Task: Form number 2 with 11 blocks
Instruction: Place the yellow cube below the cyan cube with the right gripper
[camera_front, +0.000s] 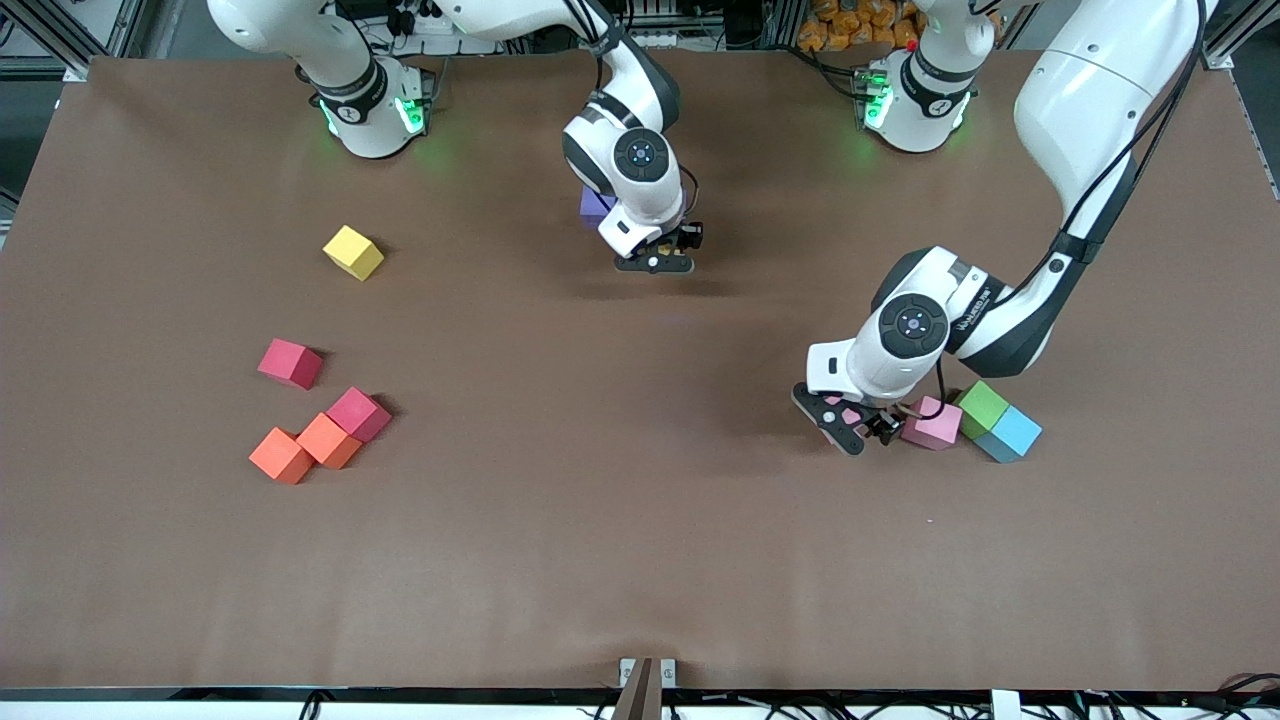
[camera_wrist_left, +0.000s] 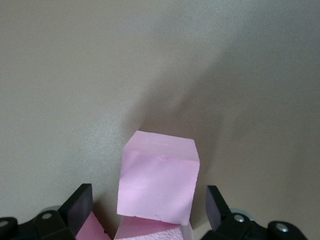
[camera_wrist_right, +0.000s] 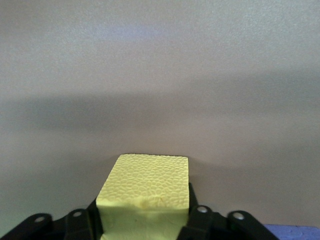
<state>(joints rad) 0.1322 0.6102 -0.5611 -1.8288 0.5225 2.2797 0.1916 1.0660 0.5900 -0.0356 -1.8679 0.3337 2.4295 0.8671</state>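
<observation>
Straddling a pink block (camera_wrist_left: 157, 182) on the table, the left gripper (camera_front: 858, 425) stands released, a gap showing between the block and each finger (camera_wrist_left: 80, 205). The cube has no long axis and sits slightly twisted between them. A second pink block (camera_front: 932, 425), the green block (camera_front: 982, 405) and the sky-blue block (camera_front: 1012, 432) lie just beside it. The right gripper (camera_front: 655, 262) frames a pale yellow block (camera_wrist_right: 147, 180) beside the purple block (camera_front: 594, 205); whether it is grasped I cannot tell.

Brown table (camera_front: 600, 560) bears scattered coloured blocks (camera_front: 352, 251)
</observation>
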